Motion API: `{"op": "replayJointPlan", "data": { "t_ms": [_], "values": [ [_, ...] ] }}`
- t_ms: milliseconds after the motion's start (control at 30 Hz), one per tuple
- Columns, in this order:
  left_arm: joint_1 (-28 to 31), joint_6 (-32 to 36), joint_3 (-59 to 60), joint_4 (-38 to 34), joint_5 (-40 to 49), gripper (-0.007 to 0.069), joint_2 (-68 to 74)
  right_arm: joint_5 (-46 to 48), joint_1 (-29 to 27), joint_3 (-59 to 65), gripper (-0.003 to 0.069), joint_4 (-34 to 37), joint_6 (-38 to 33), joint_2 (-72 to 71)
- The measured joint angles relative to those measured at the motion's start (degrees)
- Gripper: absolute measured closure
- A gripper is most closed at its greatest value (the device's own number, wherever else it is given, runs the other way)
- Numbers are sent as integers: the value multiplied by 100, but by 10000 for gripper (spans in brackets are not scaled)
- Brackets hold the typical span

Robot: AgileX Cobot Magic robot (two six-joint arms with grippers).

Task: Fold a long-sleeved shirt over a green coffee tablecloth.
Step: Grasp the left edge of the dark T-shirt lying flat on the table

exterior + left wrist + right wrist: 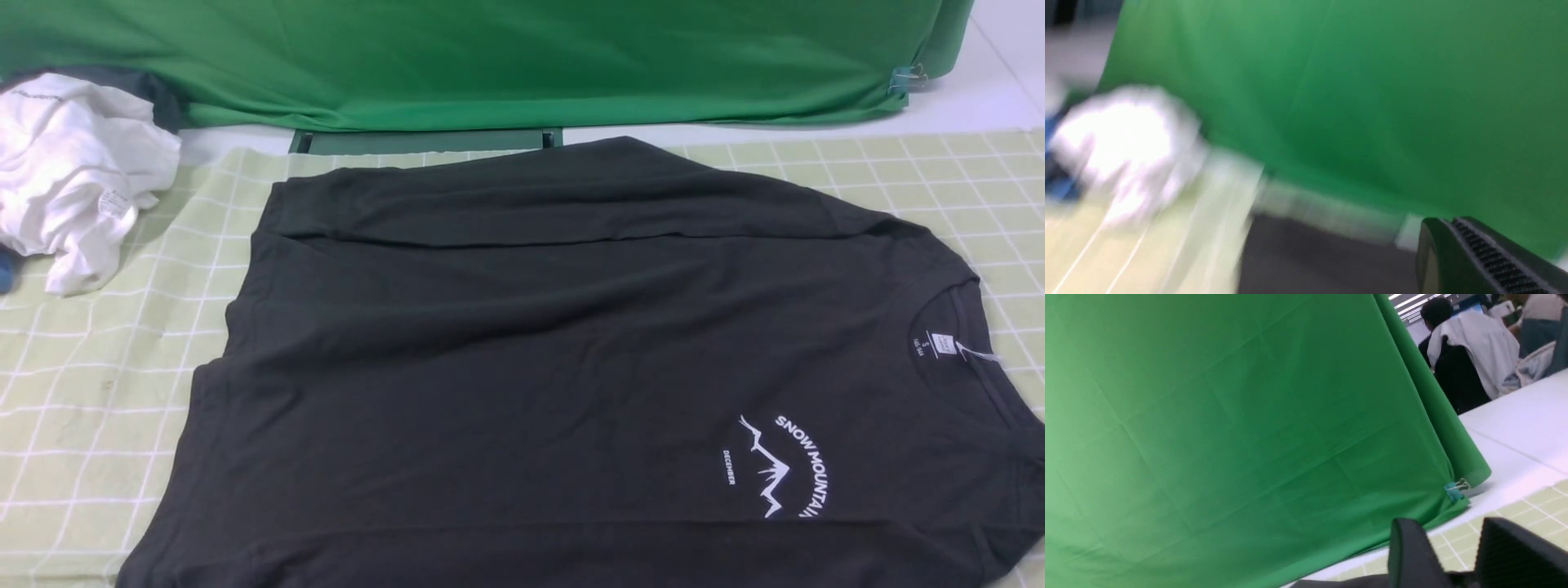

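The long-sleeved shirt (571, 392) lies spread out over the green coffee tablecloth (82, 457), its neckline toward the robot's right and its hem toward the left. The far sleeve (522, 208) lies lengthwise over the body, close to the far edge. Along the near side another band of black fabric (620, 555) overlaps the lower part of the chest print (784, 469); it looks like the near sleeve turned in as well, though the view cuts it off.

So the sleeves seem to be dealt with, while the body remains at full spread: folding the sides and then bringing hem and collar together appear to be left. I would judge the task to be in its early to middle part.

The left end effector (1470, 257) is closed, with no fabric visible in it. The right end effector (1437, 555) is open, its fingers apart and apparently holding nothing. A crumpled white garment (77, 180) sits at the far left, apart from the shirt.
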Motion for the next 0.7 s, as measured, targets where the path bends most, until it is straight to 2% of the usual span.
{"op": "replayJointPlan", "data": {
  "t_ms": [33, 133, 167, 200, 267, 467, 700],
  "values": [
    [0, 568, -179, -300, 704, 607, 528, 680, 82, -536, 466, 0, -144, 170],
    [0, 1469, -235, -770, 1652, 607, 1459, 1894, 293, -1621, 573, 0, -721, 676],
    [0, 1709, -235, -873, 1996, 607, 1860, 2382, 391, -2010, 616, 4, -1032, 934],
    [0, 1709, -235, -873, 1996, 607, 1924, 2482, 391, -2084, 621, 4, -1032, 990],
    [-8, 1958, -230, -857, 2413, 614, 2632, 3841, 689, -3044, 651, 6, -1640, 1834],
    [-375, 1930, -210, -75, 2343, 622, 3841, 5351, 1202, -3949, 653, 196, -2365, 3240],
    [-943, 1756, -23, 243, 1755, 618, 4972, 5455, 1659, -3971, 653, 565, -2709, 3807]
  ]
}}
